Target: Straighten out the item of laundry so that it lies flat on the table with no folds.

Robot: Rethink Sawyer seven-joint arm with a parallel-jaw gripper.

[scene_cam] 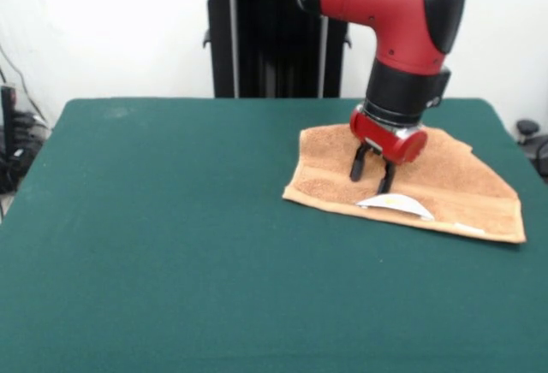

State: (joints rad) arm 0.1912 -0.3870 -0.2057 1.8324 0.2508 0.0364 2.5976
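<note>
From my remote station I see the towel (411, 186) lying on the right half of the table (171, 219), near its far right corner, with the arm (385, 14) coming down over it. The gripper (372, 176) hangs just over the towel's middle, its two dark fingers (357, 168) spread apart with nothing between them; whether the tips touch the cloth I cannot tell. The towel is not flat: its outline is a skewed wedge, the far right edge looks doubled over, and a white label (396, 205) curls up at the near edge just in front of the fingers. The risks, as I judge them: closing here could pinch both layers and drag the fold along instead of opening it; catching only the label could lift or twist the near edge; and a pull toward the right could carry cloth over the table's edge.
</note>
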